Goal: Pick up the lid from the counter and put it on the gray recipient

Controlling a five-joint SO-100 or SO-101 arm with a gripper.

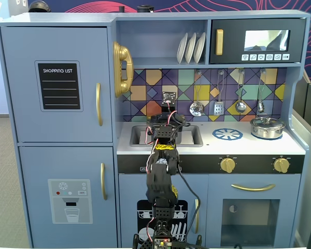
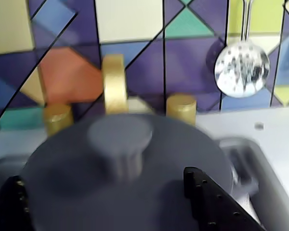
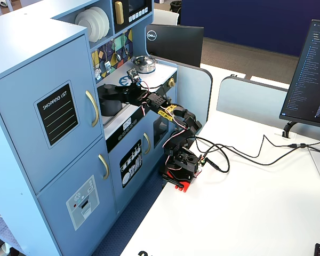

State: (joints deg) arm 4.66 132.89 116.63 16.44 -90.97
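The lid [image 2: 130, 192], a dark gray matte disc with a round central knob [image 2: 120, 137], fills the lower half of the blurred wrist view. It lies flat over the sink recess [image 1: 137, 136] of the counter [image 1: 249, 148]. My gripper [image 2: 101, 175] is open: its black fingers [image 2: 207, 197] stand wide apart on either side of the knob, touching neither it nor each other. In a fixed view the gray recipient [image 3: 109, 108] stands in the sink, directly beneath my gripper [image 3: 113, 92]. From the front, my arm [image 1: 163, 155] hides the pot.
A golden faucet [image 2: 114, 89] and two golden taps [image 2: 181, 106] stand just behind the lid. A shiny steel pot [image 1: 267, 127] sits at the counter's right end, beside the burner print [image 1: 227, 134]. Utensils [image 1: 197, 108] hang on the tiled backsplash. A slotted spoon [image 2: 242, 72] hangs at the upper right.
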